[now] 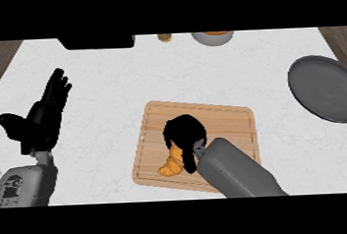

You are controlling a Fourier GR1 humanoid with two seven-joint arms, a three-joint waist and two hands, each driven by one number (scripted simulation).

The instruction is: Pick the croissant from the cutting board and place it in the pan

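Pale tabletop [203,73]: white and faintly veined, it carries everything I can see from where I stand; brown wood strips show at its far left and far right corners.
Cutting board [231,121]: light wood with rounded corners, lying flat near the middle of the tabletop and turned slightly.
Croissant [171,166]: golden orange, on the left half of the cutting board toward its near edge. Only its lower end shows; the rest is hidden under black fingers.
Right robot hand [184,132]: black, down over the croissant, fingers curled round its upper part. Its grey forearm [237,173] comes in from the lower edge across the board's near right corner.
Left robot hand [42,117]: resting at the left, well apart from the board, fingers straight and pointing away, thumb out to the side, holding nothing.
Pan [328,90]: dark grey and round, at the right side of the tabletop, partly cut off by the view's edge, well apart from the board.
Far edge: a black object [97,42], a small yellowish thing [164,37] and a grey bowl [213,38] with something orange inside, all cut off along the top.
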